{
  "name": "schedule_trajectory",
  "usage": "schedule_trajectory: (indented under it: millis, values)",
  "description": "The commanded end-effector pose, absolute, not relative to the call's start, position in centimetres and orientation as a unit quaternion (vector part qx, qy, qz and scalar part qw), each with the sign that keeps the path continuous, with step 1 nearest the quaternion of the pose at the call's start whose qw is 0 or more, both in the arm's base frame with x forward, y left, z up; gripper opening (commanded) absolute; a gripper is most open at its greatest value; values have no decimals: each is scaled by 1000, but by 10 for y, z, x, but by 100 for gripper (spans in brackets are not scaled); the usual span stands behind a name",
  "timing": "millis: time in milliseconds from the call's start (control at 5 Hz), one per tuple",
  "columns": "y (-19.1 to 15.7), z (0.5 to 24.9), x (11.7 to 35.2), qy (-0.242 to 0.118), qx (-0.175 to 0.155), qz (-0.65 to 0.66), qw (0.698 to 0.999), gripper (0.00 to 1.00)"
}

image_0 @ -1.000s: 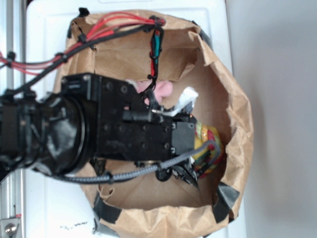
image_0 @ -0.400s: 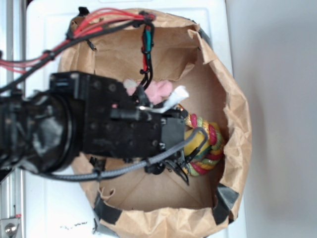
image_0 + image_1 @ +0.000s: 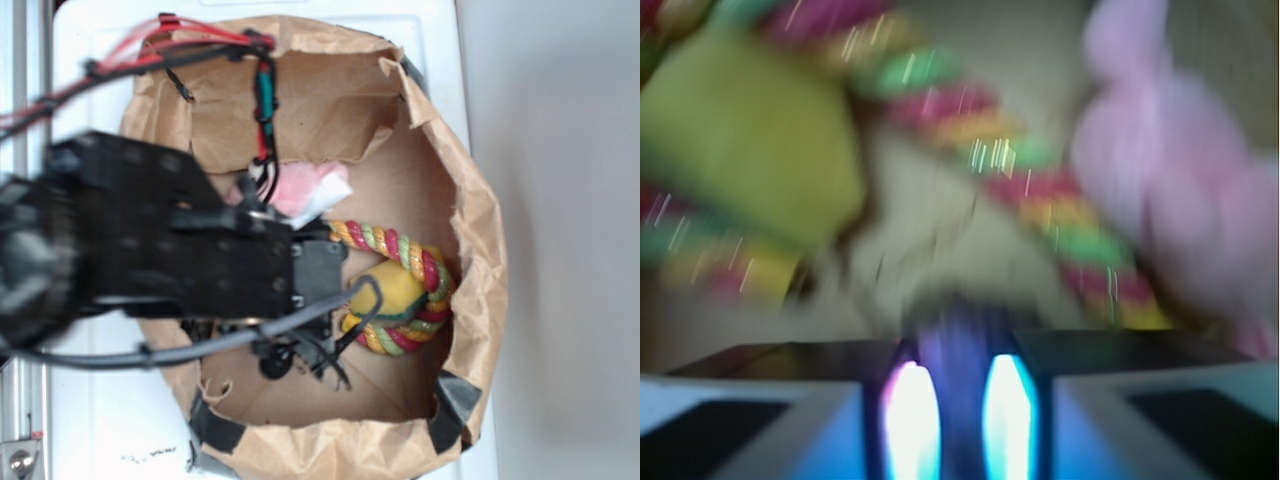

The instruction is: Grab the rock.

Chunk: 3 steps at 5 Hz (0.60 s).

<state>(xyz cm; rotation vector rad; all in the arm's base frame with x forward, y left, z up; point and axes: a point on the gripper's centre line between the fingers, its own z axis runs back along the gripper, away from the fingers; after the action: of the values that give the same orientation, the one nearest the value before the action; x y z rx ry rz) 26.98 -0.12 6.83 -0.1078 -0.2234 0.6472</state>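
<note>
- The black arm [image 3: 150, 240] reaches in from the left over a brown paper bag [image 3: 480, 230] that lies open on a white surface [image 3: 90, 420].
- The gripper [image 3: 948, 400] hangs low inside the bag; both views hide or blur its fingers, so I cannot tell whether it is open or closed, or whether it holds anything.
- A yellow sponge block [image 3: 395, 293] sits on the bag's floor just right of the arm's end, with a red, yellow and green rope [image 3: 395, 243] looped around it.
- A pink plush toy [image 3: 300, 185] pokes out above the arm, near the rope's upper end.
- The wrist view is badly smeared: yellow block at upper left, rope running diagonally, pink toy at right.
- I cannot find the rock in either view.
</note>
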Motion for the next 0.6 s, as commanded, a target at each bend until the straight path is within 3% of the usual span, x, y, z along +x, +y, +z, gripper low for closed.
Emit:
schedule_trajectory:
  millis: [0, 200, 400]
  values:
    - [21, 175, 273, -159, -133, 347, 915, 0]
    - [25, 198, 275, -147, -127, 315, 929, 0]
    - [22, 199, 276, -128, -66, 245, 959, 0]
